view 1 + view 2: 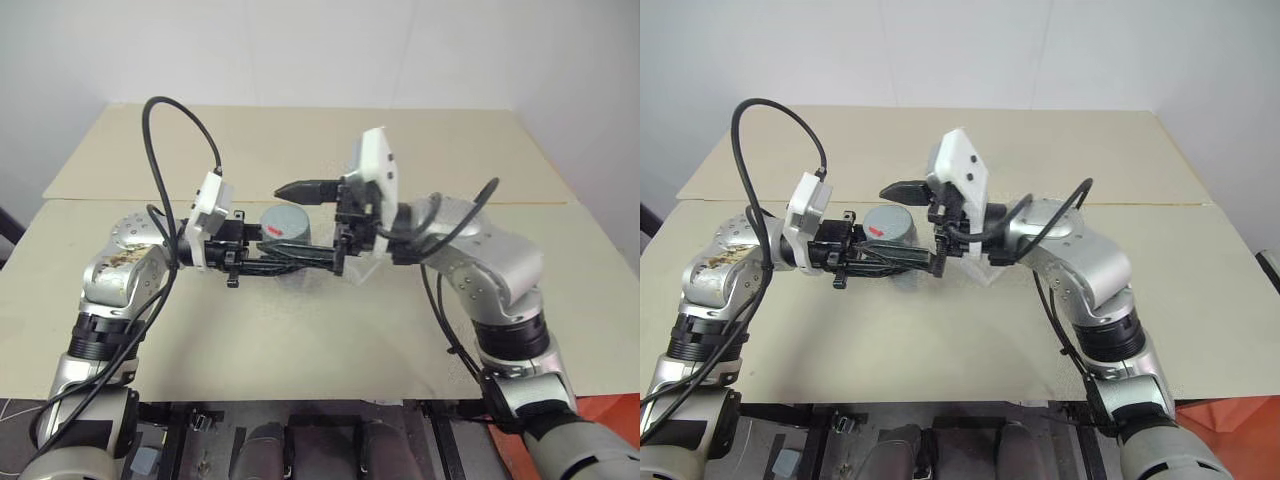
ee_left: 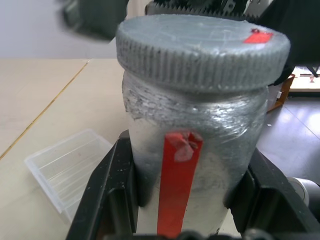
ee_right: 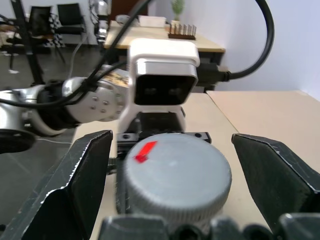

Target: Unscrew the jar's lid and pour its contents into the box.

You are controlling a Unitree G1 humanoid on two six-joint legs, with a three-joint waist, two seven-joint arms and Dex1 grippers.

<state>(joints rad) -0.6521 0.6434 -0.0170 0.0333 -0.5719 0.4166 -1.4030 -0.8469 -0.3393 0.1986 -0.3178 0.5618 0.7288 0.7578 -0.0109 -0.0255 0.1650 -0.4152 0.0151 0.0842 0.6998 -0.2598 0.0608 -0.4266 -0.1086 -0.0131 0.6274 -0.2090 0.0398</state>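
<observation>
While the left gripper pinches the jar by its body above the table, near the middle of the scene, the right gripper has its fingers spread wide on either side of the lid without touching it. If they close off-centre, they may slip on the ribbed rim instead of turning it. A hard twist could also spin the jar in the left grip, and the box sits just beside it on the right, easy to knock.

Jar crinkly shiny foil; lid matt ribbed; box clear plastic
</observation>
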